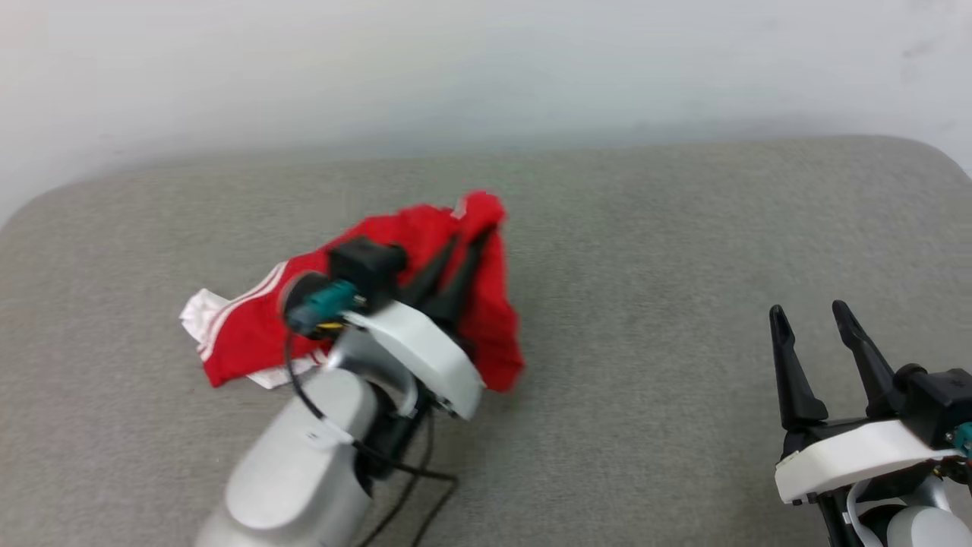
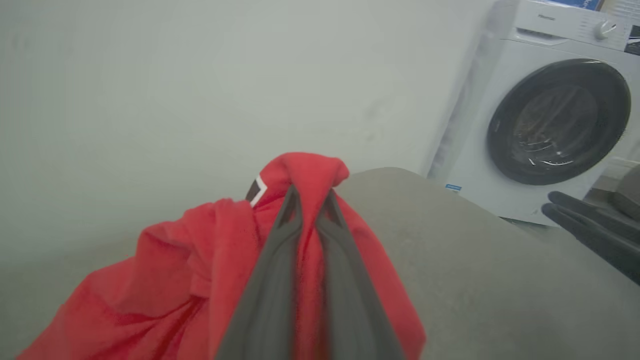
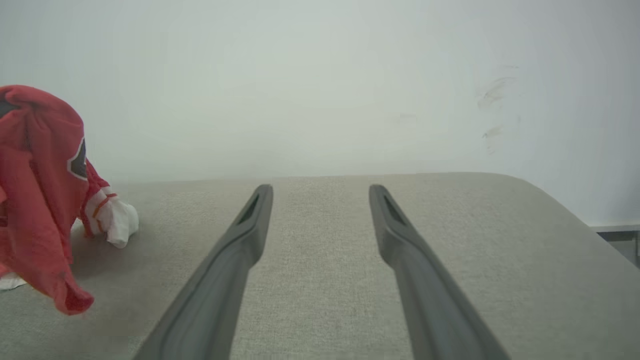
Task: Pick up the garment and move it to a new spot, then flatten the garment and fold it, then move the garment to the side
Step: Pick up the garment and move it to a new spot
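Observation:
The garment [image 1: 250,327] is a crumpled red jersey with white sleeve trim, left of centre on the grey cushioned surface [image 1: 653,228]. My left gripper [image 1: 472,235] is shut on a bunched fold near its top, lifting that part so cloth hangs down around the fingers. In the left wrist view the red garment [image 2: 200,260] drapes over both fingertips [image 2: 292,200], with a black-and-white patch beside them. My right gripper [image 1: 809,313] stands open at the lower right, holding nothing. From the right wrist, the garment [image 3: 40,190] hangs at the far left, one white sleeve touching the surface.
A pale wall [image 1: 486,68] runs behind the surface. A white front-loading washing machine [image 2: 545,115] stands past the surface's end in the left wrist view. Bare grey surface lies between the two grippers [image 3: 320,250].

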Motion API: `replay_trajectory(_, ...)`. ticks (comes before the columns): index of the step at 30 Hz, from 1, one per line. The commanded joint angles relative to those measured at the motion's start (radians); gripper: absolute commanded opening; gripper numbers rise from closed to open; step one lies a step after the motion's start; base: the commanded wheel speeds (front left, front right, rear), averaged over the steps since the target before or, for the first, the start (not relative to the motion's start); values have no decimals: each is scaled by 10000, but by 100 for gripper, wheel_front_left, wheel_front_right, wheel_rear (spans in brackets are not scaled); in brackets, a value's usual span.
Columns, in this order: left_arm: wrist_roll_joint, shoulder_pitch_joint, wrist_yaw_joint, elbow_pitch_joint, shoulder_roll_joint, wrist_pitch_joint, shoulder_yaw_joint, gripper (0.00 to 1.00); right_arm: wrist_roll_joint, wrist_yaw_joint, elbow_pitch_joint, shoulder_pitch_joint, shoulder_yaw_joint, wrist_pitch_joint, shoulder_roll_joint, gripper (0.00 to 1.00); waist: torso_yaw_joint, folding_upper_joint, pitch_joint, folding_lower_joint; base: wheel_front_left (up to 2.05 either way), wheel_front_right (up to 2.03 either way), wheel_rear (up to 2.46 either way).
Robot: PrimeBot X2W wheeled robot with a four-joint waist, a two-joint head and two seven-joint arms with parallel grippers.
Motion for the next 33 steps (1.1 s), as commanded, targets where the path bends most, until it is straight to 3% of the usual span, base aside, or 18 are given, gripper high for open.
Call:
replay_trajectory(1,108,234,-115,-425,-243,161,-384,0,89,-7,23,47,-27,-83,13,100,-690,0,399,1,0,0,0)
replay_trajectory(9,486,513,-503,-1584,-956,903,-2216,0,164,-7,-89,-187,-148,-229,13,100,-1370,0,1252,1,0,0,0)
replay_trajectory(19,789,640,-762,-322,-776,1160,-3781,0,111,-7,-173,-664,-239,-270,15,100,-1022,0,2275,1,0,0,0)
replay_trajectory(20,794,625,-766,-170,-774,1112,-3830,5,74,-7,-141,-702,-223,-263,15,100,-954,0,2277,1,0,0,0)
replay_trajectory(21,853,591,-779,-19,-755,1055,-3915,53,59,-7,-122,-723,-217,-251,12,100,-885,0,2259,1,0,0,0)
replay_trajectory(22,853,591,-779,-19,-755,1055,-3915,53,59,-7,-122,-723,-217,-251,12,100,-885,0,2259,1,0,0,0)
replay_trajectory(23,823,587,-781,86,-779,982,-3970,90,47,-7,-115,-741,-188,-234,12,100,-823,0,2238,1,0,0,0)
replay_trajectory(24,825,551,-791,150,-804,890,-4029,100,23,-7,-84,-750,-193,-223,12,100,-741,0,2178,1,0,0,0)
replay_trajectory(29,694,452,-800,121,-879,241,-3919,100,-81,-7,-42,-604,-213,-112,12,100,-363,0,1693,1,0,0,0)
replay_trajectory(33,675,474,-498,-146,-781,-327,-3555,100,-158,-7,-36,-481,-299,27,12,100,-78,0,1246,1,0,0,0)
